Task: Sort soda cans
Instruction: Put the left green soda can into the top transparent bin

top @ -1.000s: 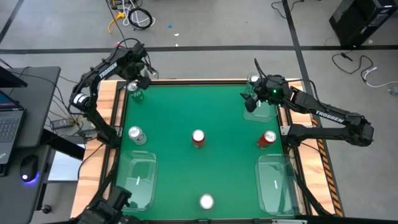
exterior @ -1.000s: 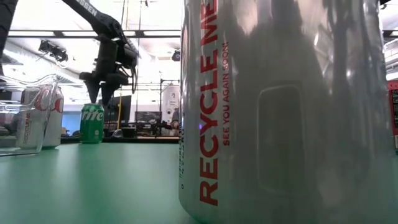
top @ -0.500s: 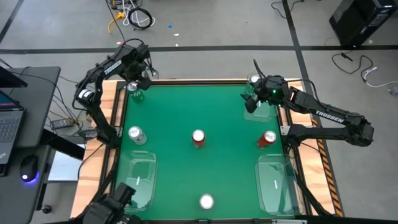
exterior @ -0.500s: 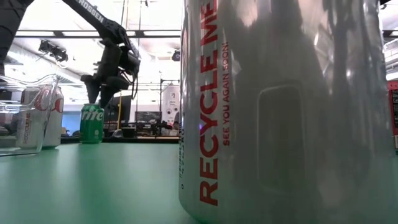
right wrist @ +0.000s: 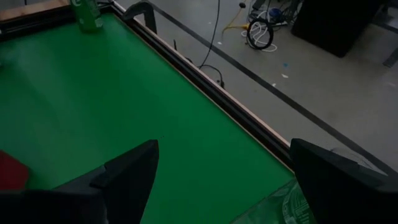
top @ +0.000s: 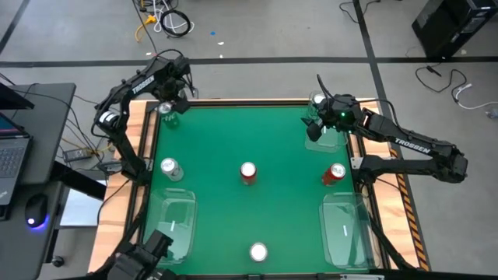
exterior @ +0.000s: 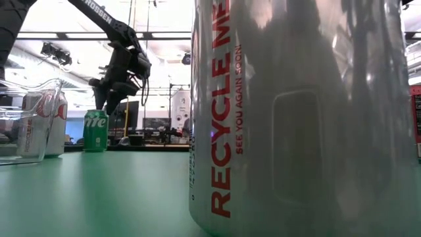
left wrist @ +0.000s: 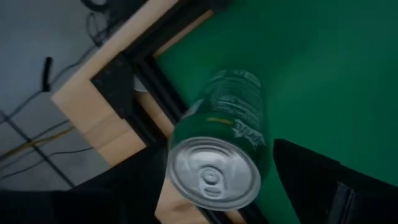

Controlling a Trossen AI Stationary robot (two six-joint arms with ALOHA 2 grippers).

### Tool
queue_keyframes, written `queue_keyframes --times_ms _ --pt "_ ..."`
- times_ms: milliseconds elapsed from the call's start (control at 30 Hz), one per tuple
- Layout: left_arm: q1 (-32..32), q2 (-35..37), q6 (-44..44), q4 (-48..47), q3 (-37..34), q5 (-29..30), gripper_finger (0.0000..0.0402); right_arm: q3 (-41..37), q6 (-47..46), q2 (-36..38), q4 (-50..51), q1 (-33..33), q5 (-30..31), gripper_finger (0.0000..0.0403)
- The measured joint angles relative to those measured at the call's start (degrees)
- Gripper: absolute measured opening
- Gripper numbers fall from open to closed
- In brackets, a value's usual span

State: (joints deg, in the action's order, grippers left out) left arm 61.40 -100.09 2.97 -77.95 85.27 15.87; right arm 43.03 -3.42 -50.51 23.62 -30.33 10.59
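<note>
Over the last second the left gripper (top: 166, 102) had tilted slightly over the table's far left corner, its fingers spread wide above the green can (left wrist: 219, 144) standing there, holding nothing. Opposite, the right gripper (top: 313, 124) hung wide open and empty over the far right corner of the table (top: 249, 140).

One can (top: 167, 113) stands in the table's (top: 233, 140) far left corner, another (top: 318, 101) in the far right. Three cans (top: 248, 172) stand in a row across the middle, with one (top: 258, 252) at the near edge between two trays (top: 170, 222)
</note>
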Motion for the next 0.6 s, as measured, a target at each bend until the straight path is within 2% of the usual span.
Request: queue_keyframes --times_ms 267,600 --pt "-0.45 0.0 -0.96 -0.02 -0.02 2.53 0.0298 0.0 0.0 0.0 0.06 0.0 -0.02 0.035" --pt "0.14 0.0 -3.55 -0.94 -0.04 -0.58 0.0298 0.0 0.15 0.01 0.53 0.0 -0.04 0.035"
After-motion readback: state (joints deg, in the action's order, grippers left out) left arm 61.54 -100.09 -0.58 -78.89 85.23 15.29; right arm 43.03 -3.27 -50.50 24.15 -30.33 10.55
